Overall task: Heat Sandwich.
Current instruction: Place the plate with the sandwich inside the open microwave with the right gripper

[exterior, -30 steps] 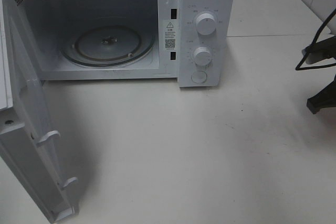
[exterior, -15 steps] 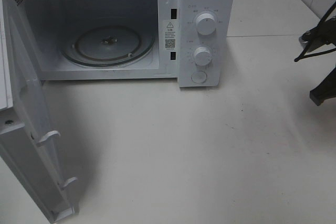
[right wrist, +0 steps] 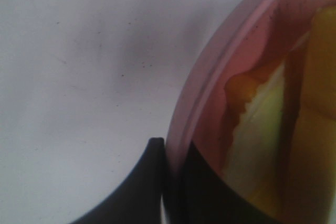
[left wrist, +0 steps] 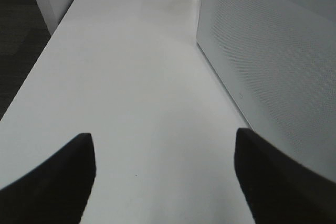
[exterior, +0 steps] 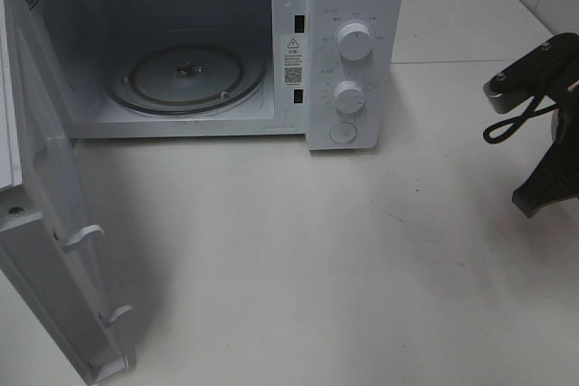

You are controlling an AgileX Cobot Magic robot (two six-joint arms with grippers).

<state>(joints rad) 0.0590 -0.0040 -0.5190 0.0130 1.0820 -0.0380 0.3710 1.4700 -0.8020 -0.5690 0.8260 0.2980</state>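
Note:
The sandwich (right wrist: 262,129), pale bread with yellow filling, lies on a round pink plate (right wrist: 210,66) in the right wrist view. My right gripper (right wrist: 167,148) is shut on the plate's rim, one finger outside it and one inside. In the exterior view only my black right arm (exterior: 543,133) shows at the right edge; plate and sandwich are out of that view. The white microwave (exterior: 353,42) stands at the back with its door (exterior: 45,223) swung wide open and its glass turntable (exterior: 185,74) bare. My left gripper (left wrist: 163,145) is open over the white table, holding nothing.
The microwave's perforated side wall (left wrist: 273,61) runs close along my left gripper. Two dials (exterior: 355,40) and a button sit on the front panel. The open door juts toward the table's front left. A black cable (exterior: 507,124) loops off the right arm.
The right arm has come further into the exterior view from the right edge. The microwave and its door have not moved.

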